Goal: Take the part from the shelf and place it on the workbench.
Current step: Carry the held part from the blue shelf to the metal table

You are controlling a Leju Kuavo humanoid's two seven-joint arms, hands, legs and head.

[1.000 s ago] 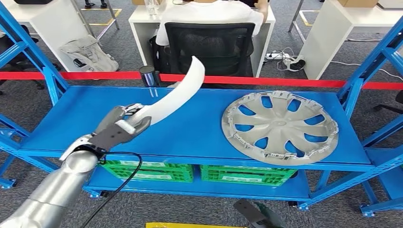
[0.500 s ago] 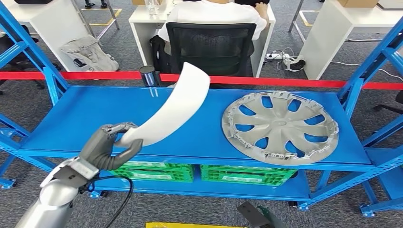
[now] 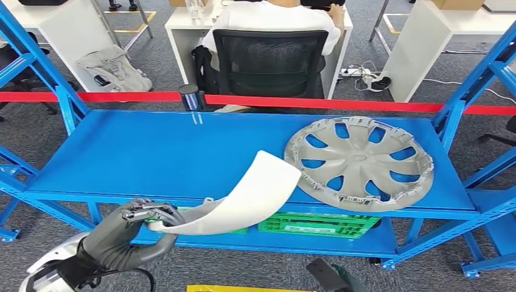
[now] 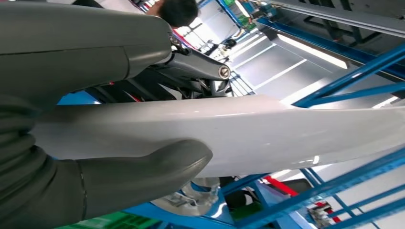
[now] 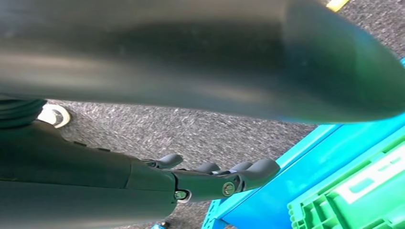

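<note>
Head view has the left robot hand (image 3: 131, 234) gripping one end of the curved white part (image 3: 243, 198), which hangs clear of the blue shelf (image 3: 152, 152), in front of its edge. The right robot hand (image 5: 215, 181) hangs with fingers loosely curled, holding nothing. Carrying is under way; next, I judge, comes turning toward the desk.
</note>
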